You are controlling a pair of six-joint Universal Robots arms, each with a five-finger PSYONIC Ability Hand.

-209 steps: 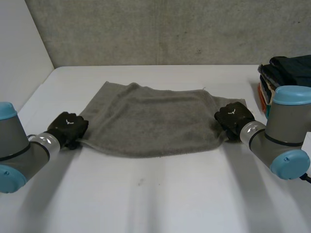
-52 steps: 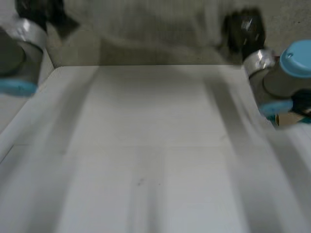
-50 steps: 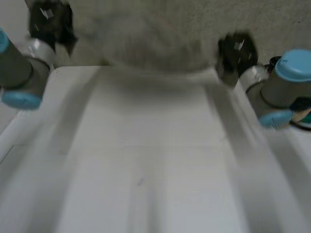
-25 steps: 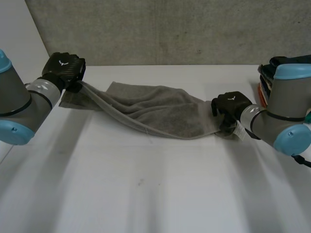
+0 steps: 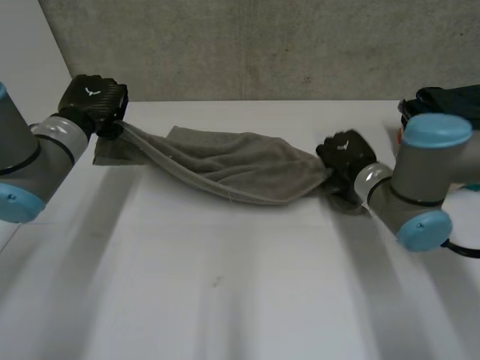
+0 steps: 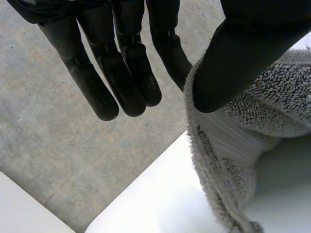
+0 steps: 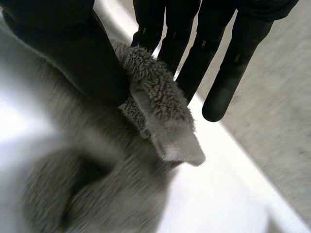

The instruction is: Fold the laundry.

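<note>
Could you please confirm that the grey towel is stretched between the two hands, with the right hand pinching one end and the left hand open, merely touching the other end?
Not quite: the left hand is not open. The left wrist view shows its thumb pinching the grey towel against a finger. The rest stands: the right hand pinches the other end, and the towel stretches between the two hands.

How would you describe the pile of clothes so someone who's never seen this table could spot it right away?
Start at the white table and go to its far right edge, just behind the right arm. The pile of clothes sits there with a dark piece on top. Unlike the single grey towel stretched across the middle, it is a stack of several pieces.
</note>
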